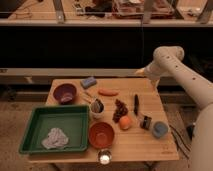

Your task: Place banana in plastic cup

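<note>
Two-finger gripper (140,73), spread, over far-right edge of wooden table (150,146); small light-blue round plastic cup (160,129) front-right, well apart.

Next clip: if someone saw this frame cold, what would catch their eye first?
The big white robot arm on the right stands out first. Its gripper hangs just beyond the far right edge of the wooden table, away from every object. Next comes the green tray at front left, which holds a crumpled cloth. The small light-blue plastic cup sits near the table's right edge.
</note>
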Motion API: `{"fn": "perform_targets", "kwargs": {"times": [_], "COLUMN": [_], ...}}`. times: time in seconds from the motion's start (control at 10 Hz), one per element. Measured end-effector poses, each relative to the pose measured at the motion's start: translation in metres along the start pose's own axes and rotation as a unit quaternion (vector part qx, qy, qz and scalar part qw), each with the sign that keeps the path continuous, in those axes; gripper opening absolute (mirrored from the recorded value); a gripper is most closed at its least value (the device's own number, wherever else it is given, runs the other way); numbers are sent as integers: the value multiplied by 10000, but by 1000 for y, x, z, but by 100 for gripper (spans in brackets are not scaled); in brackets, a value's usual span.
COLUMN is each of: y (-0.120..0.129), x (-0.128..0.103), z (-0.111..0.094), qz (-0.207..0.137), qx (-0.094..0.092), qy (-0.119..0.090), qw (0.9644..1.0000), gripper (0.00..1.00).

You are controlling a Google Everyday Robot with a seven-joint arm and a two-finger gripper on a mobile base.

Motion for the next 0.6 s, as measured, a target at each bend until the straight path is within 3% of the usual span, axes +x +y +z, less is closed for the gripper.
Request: {"fn": "perform_targets", "kwargs": {"times": [0.2, 0.3, 0.5, 0.6], "y": [-19, -41, -76, -102], "x": [1, -8, -29, -50], "z": [-6, -9, -13, -14], "qz": [-511, -980, -1684, -2192], "qx": [193, 348, 542, 663], "qy": [33, 24, -7, -73], "qw": [9985, 9946, 9842, 9734], "gripper": [80, 80, 80, 80]}}
